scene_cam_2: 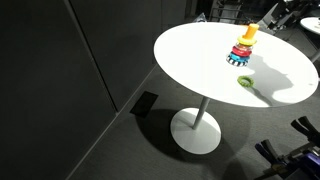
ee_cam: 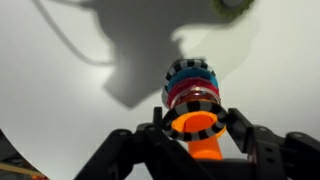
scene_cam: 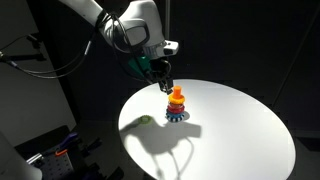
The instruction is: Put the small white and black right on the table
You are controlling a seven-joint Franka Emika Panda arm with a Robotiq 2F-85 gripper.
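- Small white and black ring (ee_cam: 196, 122): striped rim around an orange centre, held between the gripper's fingers over the ring-stacking toy (ee_cam: 190, 85), not on the table; seen clearly only in the wrist view
- Orange peg top (ee_cam: 205, 150): stands above the striped ring, nearer to the wrist camera
- Ring-stacking toy, remainder: red and blue rings below the striped one; stands upright on the table in both exterior views (scene_cam: 177, 105) (scene_cam_2: 241, 48)
- Gripper (ee_cam: 196, 130): hangs over the toy, jaws spread, one dark finger (ee_cam: 152, 132) at 9 o'clock of the striped ring and its partner at 3 o'clock; the pads hold the rim; in an exterior view the gripper (scene_cam: 165, 84) sits just above the toy at 11 o'clock
- Table (scene_cam: 240, 130): round, plain white top; bare surface shows in the wrist view (ee_cam: 60, 90); single pedestal with disc base (scene_cam_2: 196, 130)
- Green ring (scene_cam: 143, 120): lies flat on the table, apart from the toy, at 8 o'clock of it; at 6 o'clock in an exterior view (scene_cam_2: 245, 81); at 1 o'clock in the wrist view (ee_cam: 232, 5)
- Arm shadow (scene_cam: 170, 150): falls on the tabletop at 6 o'clock of the toy
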